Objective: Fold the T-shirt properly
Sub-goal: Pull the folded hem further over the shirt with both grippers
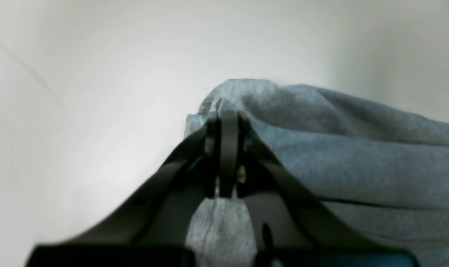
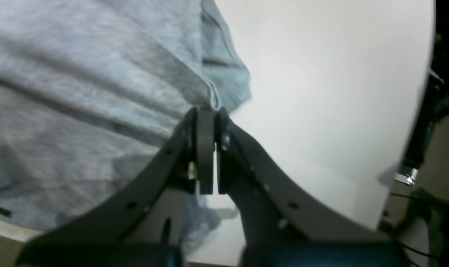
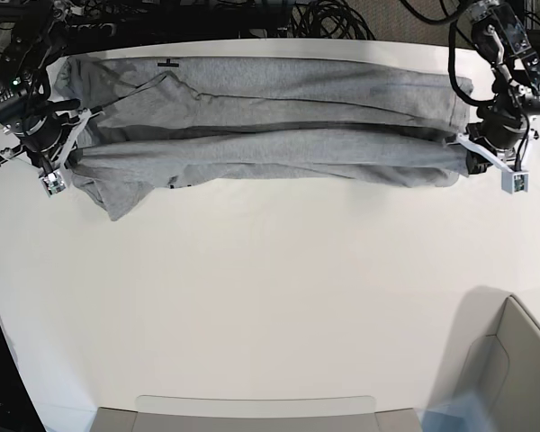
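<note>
The light-grey T-shirt [image 3: 270, 135] lies stretched in a long folded band across the far part of the white table [image 3: 270, 288]. A small dark mark shows near its far edge. My left gripper [image 3: 463, 144] is at the band's right end in the base view; in the left wrist view it [image 1: 228, 113] is shut on a pinched edge of the T-shirt [image 1: 358, 155]. My right gripper [image 3: 72, 148] is at the band's left end; in the right wrist view it [image 2: 208, 111] is shut on a folded edge of the T-shirt [image 2: 80, 92]. A loose part of the shirt hangs down by the right gripper.
A grey open box [image 3: 513, 369] stands at the near right corner. A flat grey tray edge [image 3: 252, 412] lies along the near side. Black cables [image 3: 324, 18] lie beyond the far edge. The table's rounded edge [image 2: 424, 111] is close to the right gripper.
</note>
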Tool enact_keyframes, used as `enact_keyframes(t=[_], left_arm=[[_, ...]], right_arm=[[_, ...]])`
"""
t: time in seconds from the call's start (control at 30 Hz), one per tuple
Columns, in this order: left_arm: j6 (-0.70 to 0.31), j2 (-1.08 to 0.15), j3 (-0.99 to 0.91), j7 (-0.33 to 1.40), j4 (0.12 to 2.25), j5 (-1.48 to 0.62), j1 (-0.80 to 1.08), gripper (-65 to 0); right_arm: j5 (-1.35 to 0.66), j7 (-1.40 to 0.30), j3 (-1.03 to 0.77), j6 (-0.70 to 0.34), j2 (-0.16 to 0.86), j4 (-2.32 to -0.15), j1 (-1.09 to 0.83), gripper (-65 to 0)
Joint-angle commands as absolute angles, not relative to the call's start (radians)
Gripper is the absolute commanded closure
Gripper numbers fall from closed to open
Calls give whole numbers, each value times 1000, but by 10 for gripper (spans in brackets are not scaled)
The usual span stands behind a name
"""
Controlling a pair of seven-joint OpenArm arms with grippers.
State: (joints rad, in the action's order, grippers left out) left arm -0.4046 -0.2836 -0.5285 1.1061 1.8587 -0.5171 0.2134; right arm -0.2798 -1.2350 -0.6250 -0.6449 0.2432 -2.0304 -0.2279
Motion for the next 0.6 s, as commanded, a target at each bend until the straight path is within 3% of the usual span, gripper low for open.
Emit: enact_keyframes(t=[0.0, 0.57], left_arm=[[-403, -298, -536, 1096, 1882, -524, 226, 0], [-403, -257, -529, 1089, 1943, -519, 406, 0]], right_arm=[[-274, -1228, -641, -674, 260, -2051, -237, 0], [-274, -1227, -567, -687, 259, -2049, -337, 0]])
